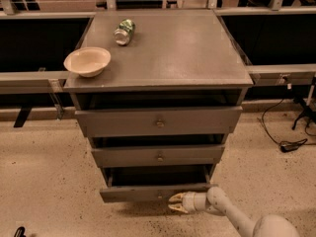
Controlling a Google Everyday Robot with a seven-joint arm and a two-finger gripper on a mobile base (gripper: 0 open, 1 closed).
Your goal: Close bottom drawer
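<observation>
Bottom drawer (148, 193), lowest of three, stands partly pulled out, its interior in shadow; on the tabletop (187, 48) we see an empty bowl (87, 60) and a can (124, 31) on its side. The arm (232, 214) reaches in low from the right, with the pincer (174, 203) parted, empty, just before the drawer front.

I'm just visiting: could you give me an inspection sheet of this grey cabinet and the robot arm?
Surface: cabinet top, holding two items.
Job's things: bottom drawer pulled partly out, not yet closed.
Clutter: pale bowl at the top's left edge; green can lying near the back.
Grippers: gripper low by the bottom drawer's front, right of centre, fingers apart.
Cables: black cable on the floor at right.
Surroundings: speckled floor; middle drawer and top drawer above.
</observation>
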